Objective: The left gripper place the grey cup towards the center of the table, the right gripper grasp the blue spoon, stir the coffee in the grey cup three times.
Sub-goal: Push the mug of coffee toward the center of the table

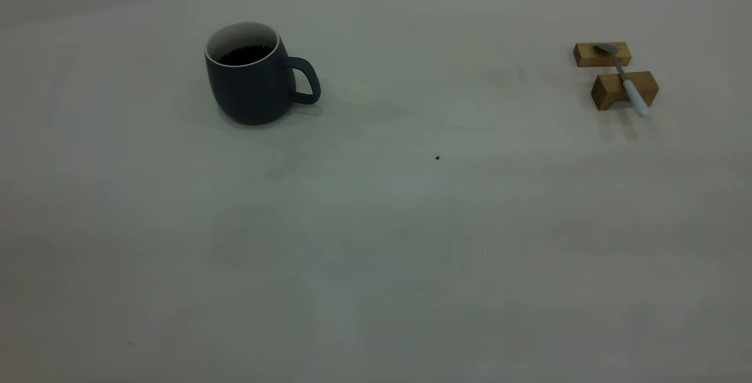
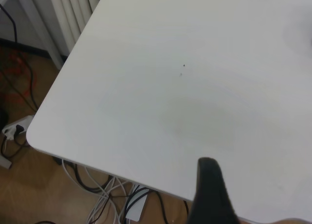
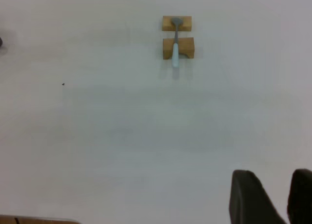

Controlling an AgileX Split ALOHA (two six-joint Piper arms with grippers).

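Two wooden blocks [image 1: 617, 74] near the table's [image 1: 376, 224] far right edge carry the blue spoon [image 1: 624, 76]. Toward the far left stands the grey cup [image 1: 252, 74] of coffee [image 1: 245, 55]. Right gripper [image 3: 273, 197] fingers slightly parted, empty; left gripper wide open.

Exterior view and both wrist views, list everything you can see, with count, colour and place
grey cup: one, dark slate grey, white inside, far left of table, handle towards the spoon.
coffee: dark liquid, inside the cup.
blue spoon: one, grey metal bowl, pale blue handle, lying across both blocks.
wooden blocks: two, tan, far right of table.
speck: one, dark, near table centre.
table: one, off-white.
cables: several, on the floor below the table corner.
left claw: one dark finger seen, over the table corner.
right claw: two dark fingers, apart, well short of the spoon.
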